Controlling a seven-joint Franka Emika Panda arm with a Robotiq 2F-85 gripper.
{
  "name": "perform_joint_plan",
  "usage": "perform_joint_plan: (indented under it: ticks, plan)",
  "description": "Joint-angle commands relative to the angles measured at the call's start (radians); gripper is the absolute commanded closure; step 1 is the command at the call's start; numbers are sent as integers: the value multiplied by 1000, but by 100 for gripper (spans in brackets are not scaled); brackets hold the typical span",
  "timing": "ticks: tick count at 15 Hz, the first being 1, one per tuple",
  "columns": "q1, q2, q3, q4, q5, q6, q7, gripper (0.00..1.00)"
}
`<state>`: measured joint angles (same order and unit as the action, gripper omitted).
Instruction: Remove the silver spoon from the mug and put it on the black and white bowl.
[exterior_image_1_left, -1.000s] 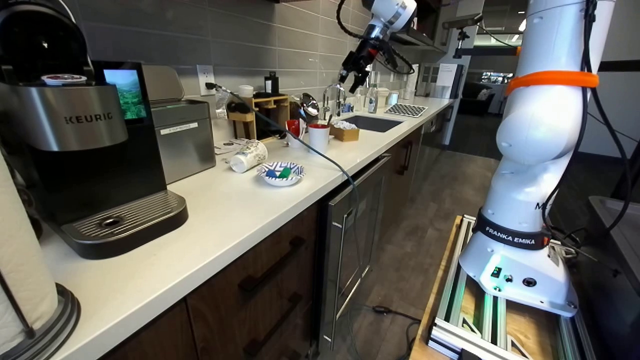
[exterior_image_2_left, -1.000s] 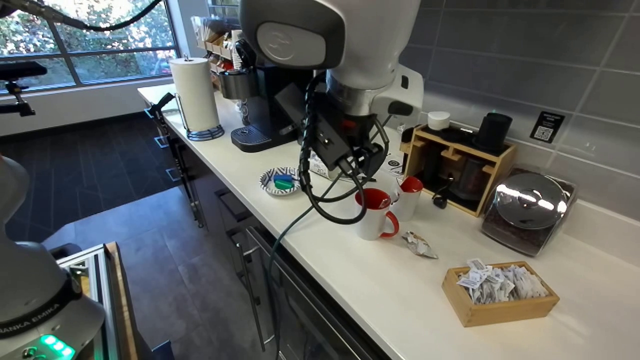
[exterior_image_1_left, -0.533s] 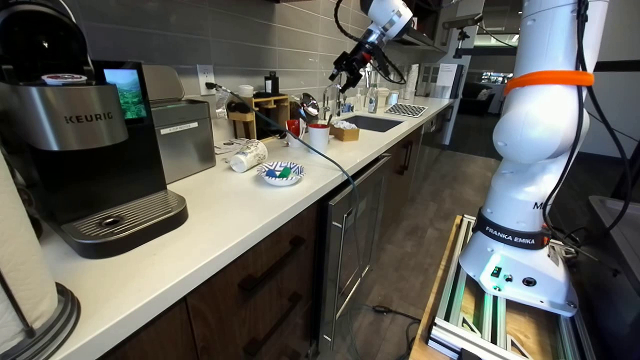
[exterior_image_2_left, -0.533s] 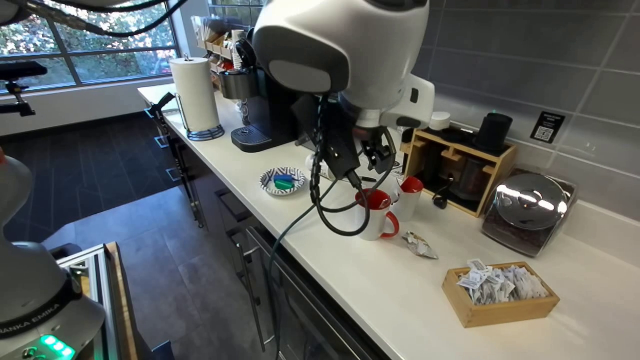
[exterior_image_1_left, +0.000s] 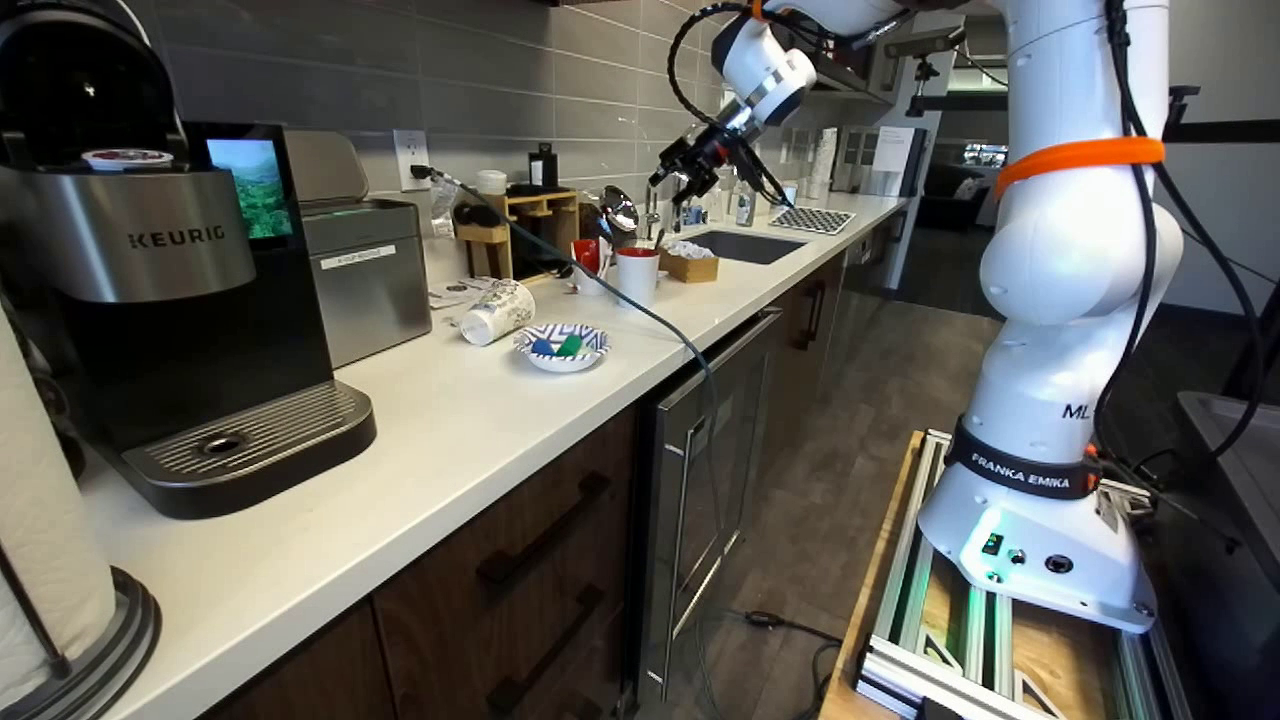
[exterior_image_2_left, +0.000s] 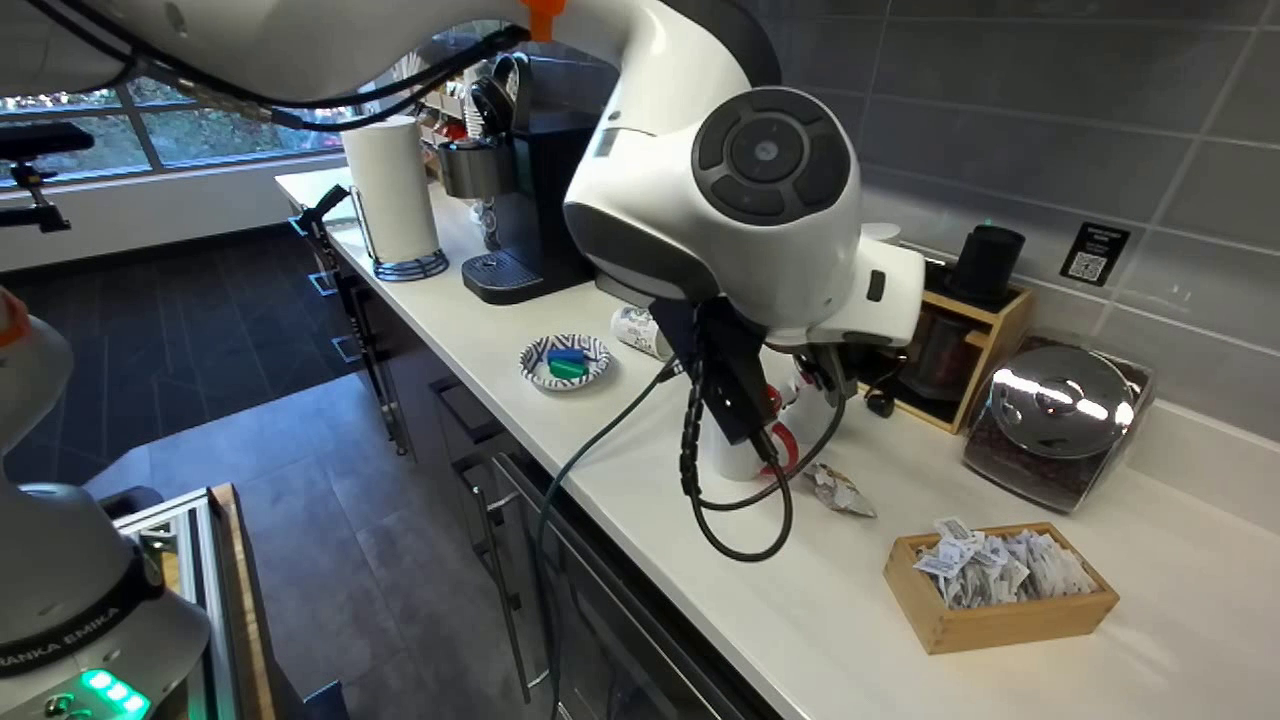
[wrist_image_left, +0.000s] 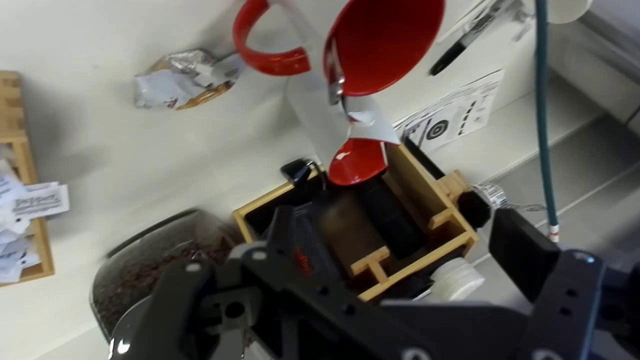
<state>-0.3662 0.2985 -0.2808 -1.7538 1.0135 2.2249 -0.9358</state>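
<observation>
The silver spoon (wrist_image_left: 336, 90) leans over the rim of a white mug with a red inside (wrist_image_left: 395, 35) in the wrist view. Its dark-looking handle (exterior_image_1_left: 660, 238) rises above the mug (exterior_image_1_left: 637, 280) in an exterior view. The black and white bowl (exterior_image_1_left: 562, 364) stands on the counter, apart from the mug, and holds a blue and a green item; it also shows in an exterior view (exterior_image_2_left: 535, 373). My gripper (wrist_image_left: 402, 237) is open and empty, high above the counter near the mugs. In an exterior view the gripper (exterior_image_1_left: 669, 188) tilts downward; the arm hides most of it from the opposite camera.
A second red-and-white mug (wrist_image_left: 357, 162) stands beside the first. A wooden organizer (wrist_image_left: 425, 265), a foil wrapper (wrist_image_left: 187, 80), a packet box (exterior_image_2_left: 1000, 620), a tipped paper cup (exterior_image_1_left: 498, 312) and a coffee machine (exterior_image_1_left: 190, 330) are around. A cable (exterior_image_1_left: 640, 305) crosses the counter's front edge.
The gripper has moved lower and tilted further in one exterior view. In the opposite one the arm has come down and right, now covering much of the mugs and uncovering the paper cup.
</observation>
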Motion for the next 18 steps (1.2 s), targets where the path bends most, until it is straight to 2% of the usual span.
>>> perform_joint_plan:
  ticks: [1, 6, 8, 10, 12, 15, 17, 18]
  plan:
    - [11, 3, 25, -34, -12, 160, -30, 0]
    - [51, 16, 32, -103, -179, 349, 75, 0]
    - [61, 27, 33, -130, -285, 385, 164, 1]
    - [52, 25, 52, -150, -360, 364, 221, 6]
    - [32, 20, 90, -157, -373, 343, 225, 11]
    - [17, 11, 132, -160, -360, 329, 216, 13]
    - [13, 15, 148, -156, -357, 330, 216, 18]
    - [13, 17, 151, -155, -360, 335, 222, 24]
